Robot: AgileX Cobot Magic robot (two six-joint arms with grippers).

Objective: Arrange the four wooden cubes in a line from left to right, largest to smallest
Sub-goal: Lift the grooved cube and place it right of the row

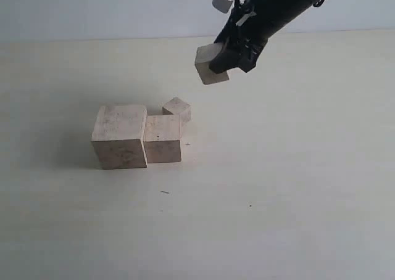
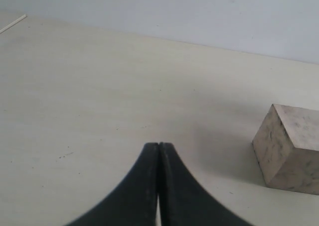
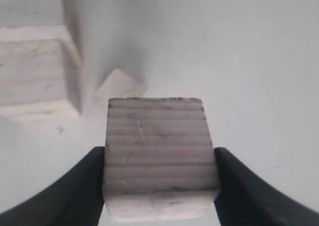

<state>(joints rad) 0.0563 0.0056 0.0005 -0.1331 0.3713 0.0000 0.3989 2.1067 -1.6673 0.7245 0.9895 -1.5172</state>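
Note:
Three wooden cubes rest together on the table: the largest cube [image 1: 119, 136], a smaller cube [image 1: 163, 138] touching its right side, and the smallest cube [image 1: 178, 108] just behind that one. My right gripper [image 1: 221, 63] holds a fourth, mid-sized cube [image 1: 207, 69] tilted in the air, above and to the right of the group. In the right wrist view this held cube [image 3: 157, 156] fills the right gripper [image 3: 159, 164], with the smallest cube [image 3: 121, 84] and the second cube [image 3: 35, 74] below. My left gripper [image 2: 159, 146] is shut and empty; one cube [image 2: 291, 146] sits apart from it.
The pale table [image 1: 296, 187] stretches bare round the cubes, to the front and right. A light wall [image 1: 92, 8] rises behind the table's far edge. The left arm does not show in the exterior view.

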